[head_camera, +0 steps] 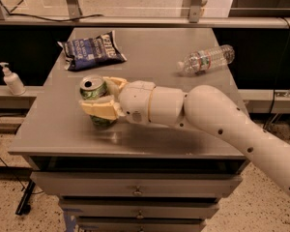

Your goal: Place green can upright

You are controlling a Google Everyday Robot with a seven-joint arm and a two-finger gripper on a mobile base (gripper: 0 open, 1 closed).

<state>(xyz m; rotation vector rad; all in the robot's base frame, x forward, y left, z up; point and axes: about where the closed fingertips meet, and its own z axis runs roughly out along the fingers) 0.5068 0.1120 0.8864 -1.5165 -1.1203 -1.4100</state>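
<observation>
A: Camera view puts our gripper (98, 102) left of centre, fingers (99, 110) opening around the can (92, 93), which is nearly upright at the table (48, 139), silver top facing up
B: Is its base down?
A: We can't tell. We'd make sure it sits flat, then part the fingers slowly and draw back level, so we don't tip it

We find the green can (93, 89) at the front left of the table (150, 139), between the gripper's opening fingers; the bag (92, 50) lies behind it, the bottle (206, 59) rear right.
</observation>
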